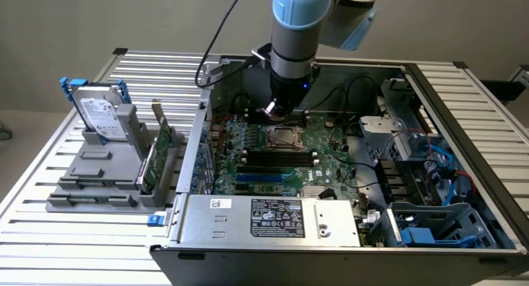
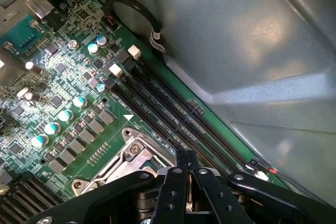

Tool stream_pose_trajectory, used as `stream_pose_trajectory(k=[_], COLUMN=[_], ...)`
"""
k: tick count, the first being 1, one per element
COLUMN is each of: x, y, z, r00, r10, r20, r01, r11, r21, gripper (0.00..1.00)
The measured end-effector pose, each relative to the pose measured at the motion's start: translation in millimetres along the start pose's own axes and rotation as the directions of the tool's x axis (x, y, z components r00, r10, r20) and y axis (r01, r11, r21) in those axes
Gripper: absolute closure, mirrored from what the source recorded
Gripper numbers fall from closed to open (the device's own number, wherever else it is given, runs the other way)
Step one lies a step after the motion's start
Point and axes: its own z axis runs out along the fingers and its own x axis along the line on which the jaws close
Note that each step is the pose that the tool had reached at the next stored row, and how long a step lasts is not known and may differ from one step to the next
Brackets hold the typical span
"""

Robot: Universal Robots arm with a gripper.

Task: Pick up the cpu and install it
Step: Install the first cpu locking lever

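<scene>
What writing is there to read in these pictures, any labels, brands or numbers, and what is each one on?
No text can be read for certain.
Black label on the power supply box: print too small.
White sticker on the same box: too small.
White label on the hard drive: blurred.
White markings on the motherboard: too small.

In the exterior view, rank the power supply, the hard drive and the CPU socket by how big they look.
1. power supply, largest, though it is also nearest the camera
2. hard drive
3. socket, smallest
</scene>
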Motion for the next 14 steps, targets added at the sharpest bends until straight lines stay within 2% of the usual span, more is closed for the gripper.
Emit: stream_pose_trajectory(k=[14], x=[-2.6], y=[2.2], z=[2.8], r00=[1.0], r10=[0.0], r20=[0.0002], r01=[0.0], r11=[1.0], r21=[0.0003], gripper=[0.89])
